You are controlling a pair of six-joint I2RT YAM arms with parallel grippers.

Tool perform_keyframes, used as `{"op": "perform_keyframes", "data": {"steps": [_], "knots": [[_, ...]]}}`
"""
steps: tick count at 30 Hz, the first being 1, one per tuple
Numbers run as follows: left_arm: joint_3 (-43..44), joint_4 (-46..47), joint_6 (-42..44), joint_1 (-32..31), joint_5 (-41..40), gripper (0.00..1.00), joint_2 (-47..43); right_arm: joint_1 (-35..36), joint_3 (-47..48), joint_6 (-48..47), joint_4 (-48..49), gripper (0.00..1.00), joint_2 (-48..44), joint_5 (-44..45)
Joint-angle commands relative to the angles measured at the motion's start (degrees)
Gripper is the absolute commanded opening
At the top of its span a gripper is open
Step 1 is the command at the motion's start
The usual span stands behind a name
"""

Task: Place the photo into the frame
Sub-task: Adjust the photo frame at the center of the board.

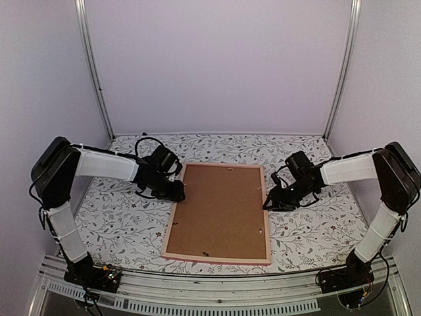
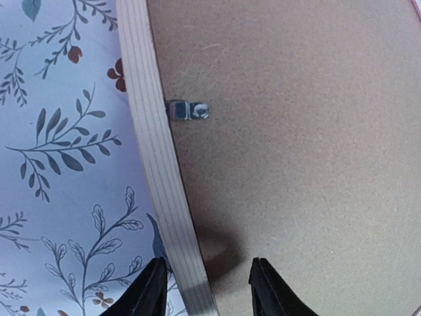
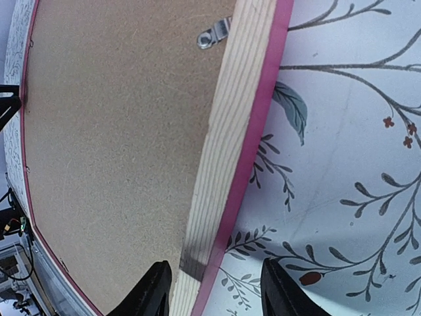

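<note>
The pink frame (image 1: 219, 257) lies face down in the middle of the table, its brown backing board (image 1: 220, 210) up. The photo is hidden. My left gripper (image 1: 179, 193) is open, its fingers astride the frame's left rail (image 2: 158, 164), one over the cloth, one over the board. My right gripper (image 1: 268, 201) is open, its fingers astride the right rail (image 3: 227, 151). A metal turn clip (image 2: 187, 110) shows on the board in the left wrist view, and another clip (image 3: 214, 35) in the right wrist view.
A floral tablecloth (image 1: 118, 224) covers the table. White walls with metal corner posts (image 1: 95, 72) close in the back and sides. A metal rail (image 1: 210, 289) runs along the near edge by the arm bases.
</note>
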Motion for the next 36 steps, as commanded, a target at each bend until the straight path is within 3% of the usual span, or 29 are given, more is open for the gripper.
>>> {"op": "perform_keyframes", "data": {"steps": [1, 6, 12, 23, 26, 28, 32, 36], "knots": [[-0.4, 0.1, -0.1, 0.5, -0.3, 0.52, -3.3, 0.6, 0.1, 1.3, 2.0, 0.46, 0.2, 1.2], [-1.3, -0.8, -0.1, 1.2, -1.2, 0.62, -4.9, 0.6, 1.9, 1.1, 1.3, 0.35, 2.3, 2.1], [-2.5, -1.2, 0.4, 2.4, 0.2, 0.64, -5.3, 0.5, 6.0, 0.1, -1.4, 0.19, 5.5, 5.8], [-7.3, 1.9, -1.3, 2.7, 5.3, 0.65, -6.2, -5.2, 18.7, -6.0, -6.3, 0.15, 11.9, 8.9], [-8.7, 3.1, -2.4, 2.7, 6.6, 0.65, -6.9, -6.2, 22.0, -7.5, -8.3, 0.19, 12.9, 9.3], [-10.0, 3.9, -3.1, 2.6, 6.8, 0.65, -7.7, -6.2, 21.6, -8.0, -8.5, 0.28, 11.9, 8.6], [-12.0, 6.0, -4.1, 2.6, 7.4, 0.66, -9.4, -5.6, 16.5, -7.5, -7.9, 0.46, 7.4, 5.8], [-13.4, 7.7, -5.3, 2.1, 9.5, 0.65, -10.5, -2.9, 10.2, -6.3, -8.2, 0.54, 2.0, 6.4]]}}
